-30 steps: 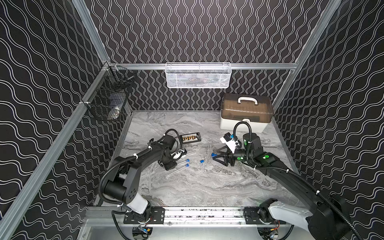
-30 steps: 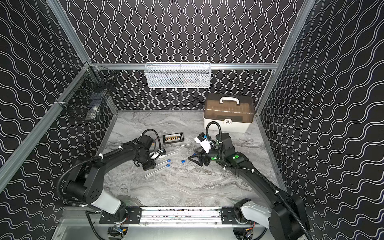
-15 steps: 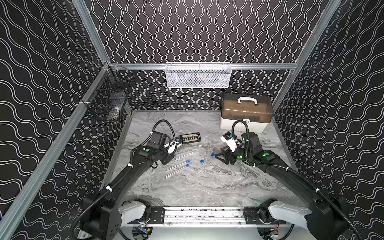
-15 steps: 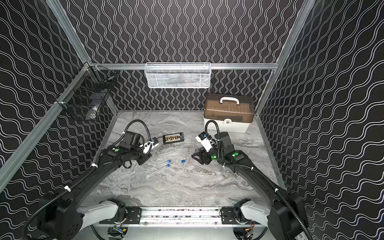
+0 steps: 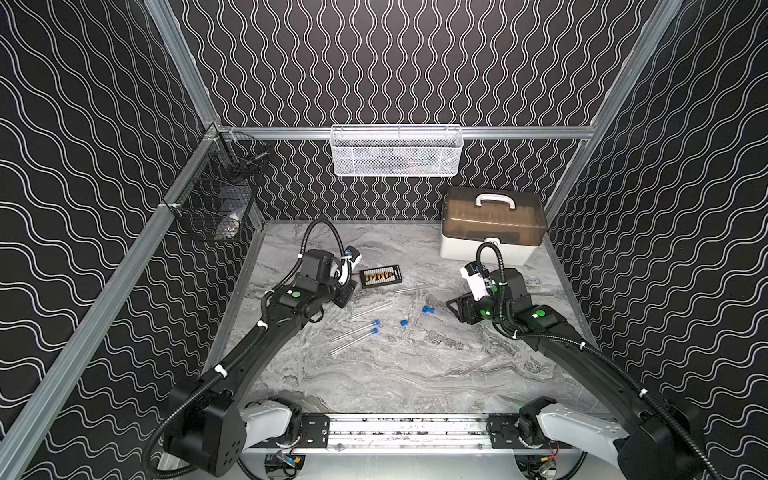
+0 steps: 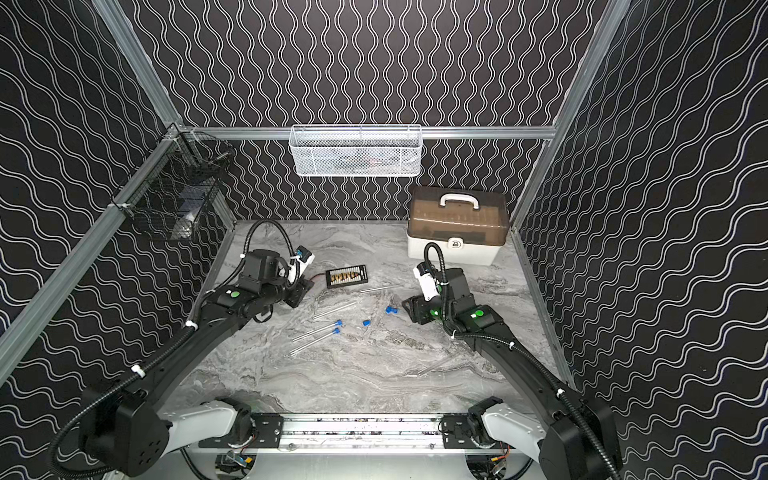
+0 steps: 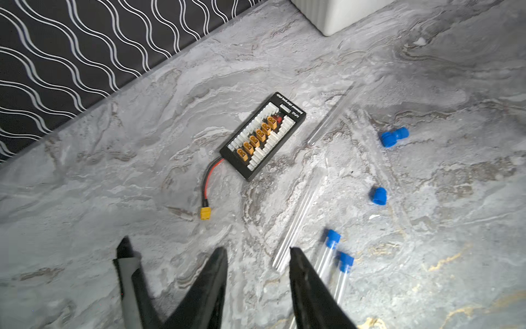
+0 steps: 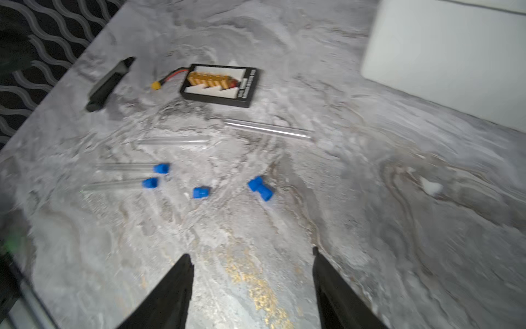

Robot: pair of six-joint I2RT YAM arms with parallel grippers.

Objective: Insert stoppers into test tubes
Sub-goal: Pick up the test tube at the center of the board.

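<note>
Stoppers (image 8: 259, 188) lie loose on the desk (image 8: 398, 228) ahead of my right end effector (image 8: 250, 253), jaws wide, empty; blurred, perhaps two touching. The left end effector (image 7: 257, 252), narrower and empty, is nearer a bare test tube (image 7: 299, 222), its long axis running away from the jaws.

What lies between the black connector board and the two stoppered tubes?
One unstoppered test tube lies flat between the board and the stoppered tubes; the left wrist view shows it clearest.

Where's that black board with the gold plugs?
In a top view the black board lies on the table, left of centre, beside an uncapped test tube.
</note>
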